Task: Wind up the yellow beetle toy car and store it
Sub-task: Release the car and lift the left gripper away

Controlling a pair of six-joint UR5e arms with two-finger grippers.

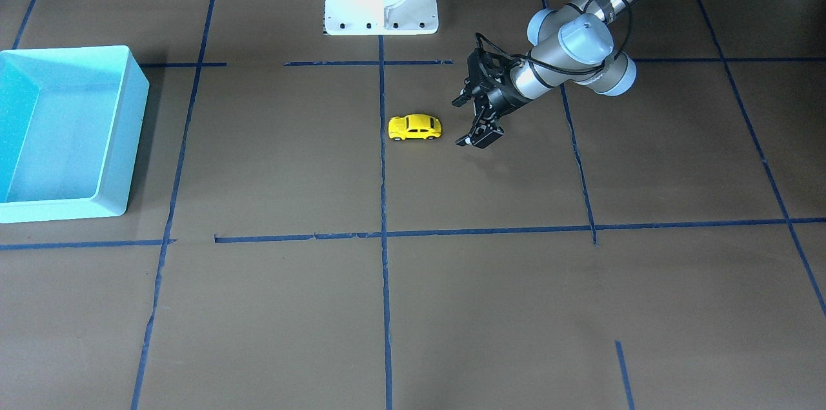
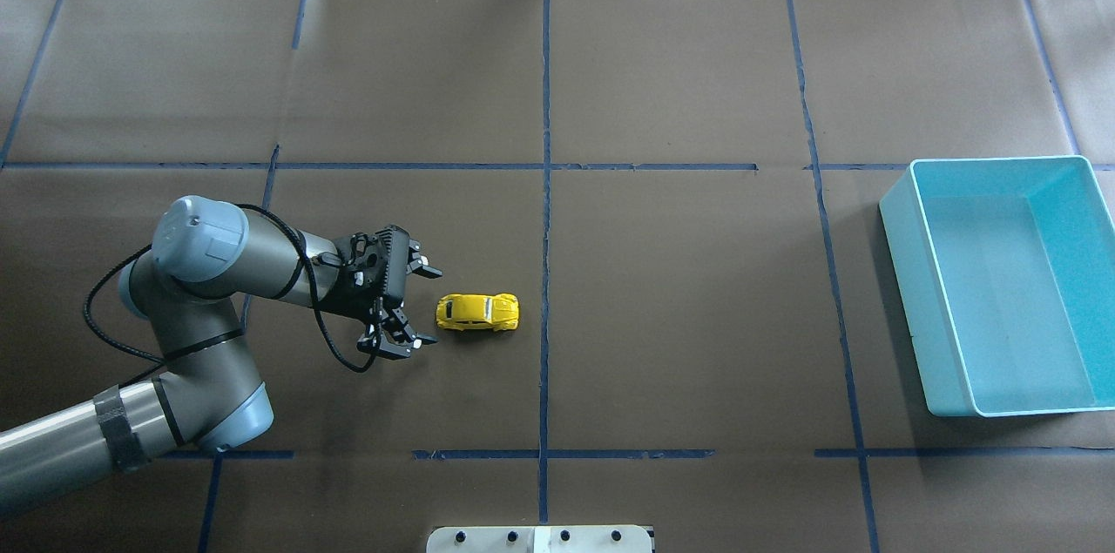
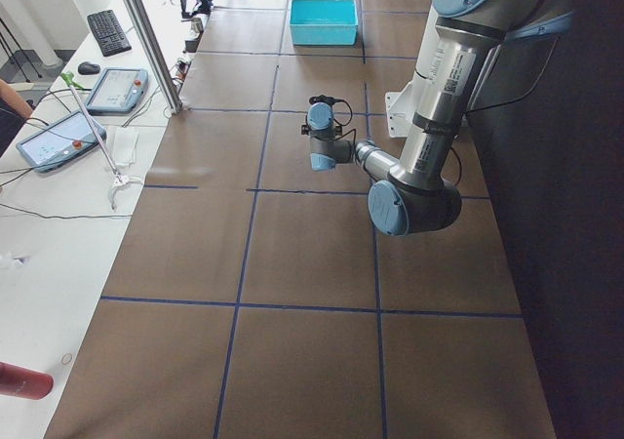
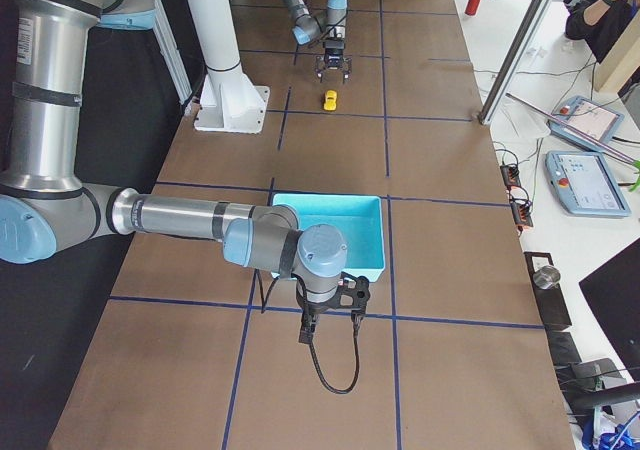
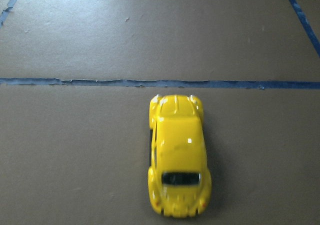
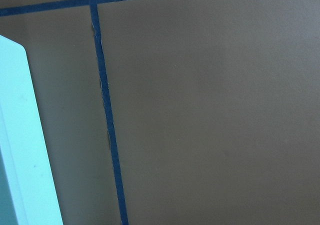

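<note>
Car [image 2: 477,312] is tiny, glossy bright yellow, with a rounded beetle shell, dark windows and dark wheels. It sits on its wheels on the brown table [image 2: 679,318], just beside the centre tape line [image 2: 545,274] and well apart from the teal bin [image 2: 897,213]. Its long axis runs straight away from my left gripper [image 2: 429,306], one end facing me and the other the tape; can't tell nose from tail. Left jaws are spread wide and empty, just short of the car. Right gripper [image 4: 330,320] hangs by the bin, its jaws wide open and empty.
</note>
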